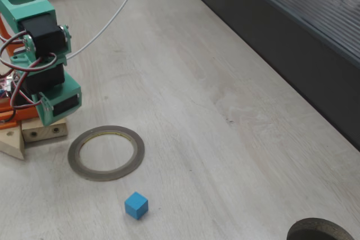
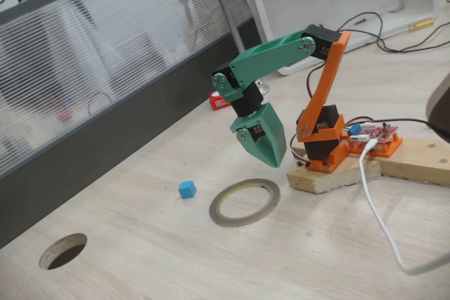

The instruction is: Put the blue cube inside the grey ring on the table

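Cube of bright blue sits flat on the pale wood-grain surface, outside the grey ring and a little apart from its rim. In a fixed view the cube lies below and slightly right of the ring; in the other fixed view the cube shows to the left of the ring. The ring lies flat, thin and grey-brown, with a faint yellowish inner edge, and bare wood shows through its wide opening.

The green gripper hangs above the surface, tip down, beside the ring near the wooden block, touching neither ring nor cube. Its fingers look pressed together into one wedge with no gap showing, and nothing is held between them. The green and orange arm rises from an orange base on a wooden block; a white cable trails across the surface near it.

A round hole is cut into the surface well apart from the cube, and a dark wall with a ribbed translucent panel runs along the surface's edge
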`<state>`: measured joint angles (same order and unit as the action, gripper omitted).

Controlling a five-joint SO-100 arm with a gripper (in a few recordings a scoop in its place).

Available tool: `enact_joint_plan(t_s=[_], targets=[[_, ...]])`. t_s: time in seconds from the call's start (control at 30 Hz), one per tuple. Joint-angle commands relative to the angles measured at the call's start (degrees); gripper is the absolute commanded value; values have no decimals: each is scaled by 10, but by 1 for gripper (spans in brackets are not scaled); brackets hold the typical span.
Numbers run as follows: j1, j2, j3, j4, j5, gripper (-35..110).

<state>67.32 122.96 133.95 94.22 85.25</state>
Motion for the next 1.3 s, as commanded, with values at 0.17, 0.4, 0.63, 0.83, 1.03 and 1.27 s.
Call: enact_joint_plan(t_s=[0.17,0.4,0.63,0.83,1.03,1.27], targets=[[10,10,0,4,4,2],[10,-53,-79,2,5,2],[9,-207,-295,2,6,2],[-7,-321,-421,2,7,2],[-69,-439,-550,2,7,2],[-74,-540,-681,2,7,2]])
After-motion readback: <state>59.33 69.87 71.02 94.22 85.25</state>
